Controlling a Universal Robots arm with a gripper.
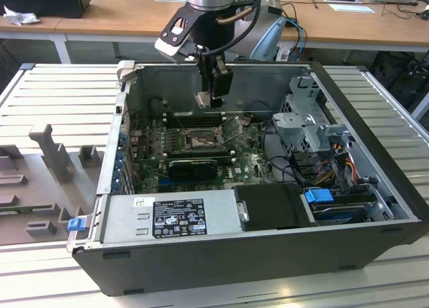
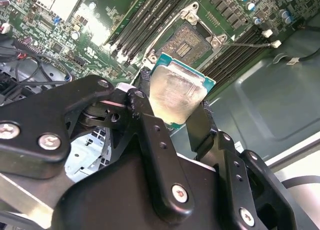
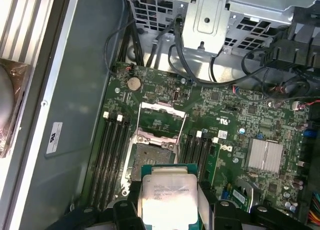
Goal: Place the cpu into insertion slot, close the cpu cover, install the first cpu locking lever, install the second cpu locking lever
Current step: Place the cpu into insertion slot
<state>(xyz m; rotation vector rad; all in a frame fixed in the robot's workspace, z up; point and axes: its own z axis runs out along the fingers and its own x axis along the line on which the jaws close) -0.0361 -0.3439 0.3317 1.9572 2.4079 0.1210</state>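
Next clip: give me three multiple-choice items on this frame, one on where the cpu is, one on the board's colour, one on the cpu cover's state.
1. Where is the cpu relative to the insertion slot?
A. seated in it
B. held off it, between the gripper's fingers
C. lying beside it on the case floor

2. What colour is the circuit board?
A. red
B. blue
C. green

3. How does the cpu cover stand?
A. swung open
B. shut over the slot
C. taken out of the case

Answers:
1 B: both wrist views show the fingers clamping its edges.
2 C: the surface around the slot is green.
3 A: its frame is lifted clear, and the contact field lies bare.
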